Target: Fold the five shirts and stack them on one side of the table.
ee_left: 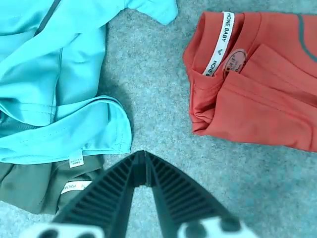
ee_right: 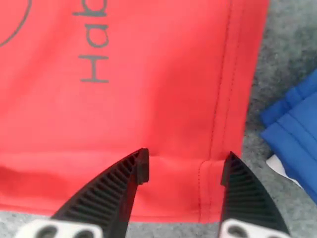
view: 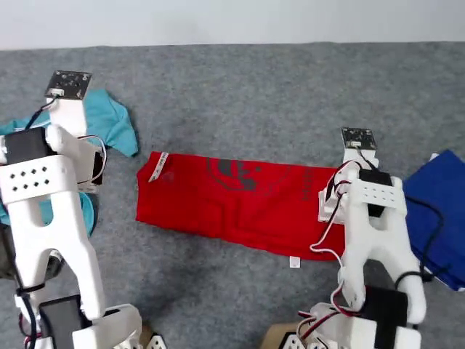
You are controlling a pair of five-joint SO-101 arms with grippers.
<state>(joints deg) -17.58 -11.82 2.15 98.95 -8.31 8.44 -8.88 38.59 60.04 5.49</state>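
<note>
Red shirt (view: pixel 232 200), folded into a long strip, lies mid-table (view: pixel 290 94). Right gripper (ee_right: pixel 186 162), jaws apart, sits over its hem corner, near the blue shirt (view: pixel 436 211). Left gripper (ee_left: pixel 144 157), jaws together, sits above bare table between the turquoise shirt (ee_left: pixel 54 74) and the red collar

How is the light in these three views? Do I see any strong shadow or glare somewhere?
High view: soft, even light, with no glare on the red shirt or the grey table. Left wrist view: a soft shadow lies on the table beside the turquoise shirt, beyond the shut left claw. Right wrist view: the red cloth is evenly lit around the open right claw.
</note>
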